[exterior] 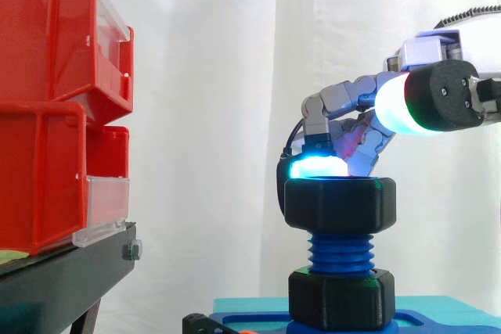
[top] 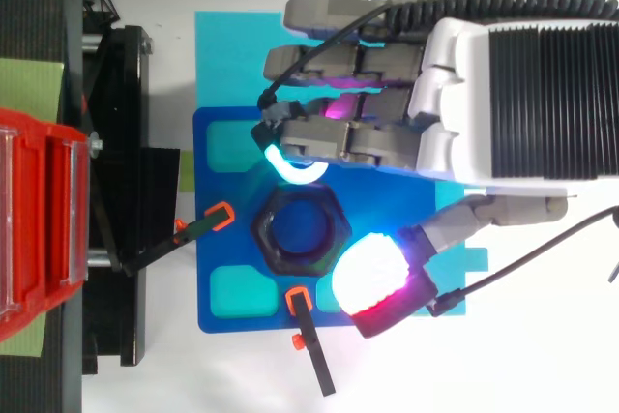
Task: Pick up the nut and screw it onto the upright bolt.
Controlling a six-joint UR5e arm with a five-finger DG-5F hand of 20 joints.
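Note:
A black hex nut (exterior: pixel 339 205) (top: pixel 301 231) sits level on top of the upright blue bolt (exterior: pixel 340 252), with several threads bare below it. A second black nut (exterior: pixel 340 296) sits at the bolt's foot on the blue base plate (top: pixel 227 142). My hand (top: pixel 387 123) reaches in from the right, just above the nut. One bent finger's cyan fingertip (exterior: pixel 317 166) reaches down behind the nut's far edge. The thumb (exterior: pixel 427 103) is spread out, raised above the nut and clear of it. Nothing is pinched.
Red bins (exterior: pixel 47 115) stand stacked on a black stand (exterior: pixel 63 271) at the left. Two black clamps with orange tips (top: pixel 218 218) (top: pixel 300 302) hold the base plate, which lies on a teal mat (top: pixel 227 55). A white curtain hangs behind.

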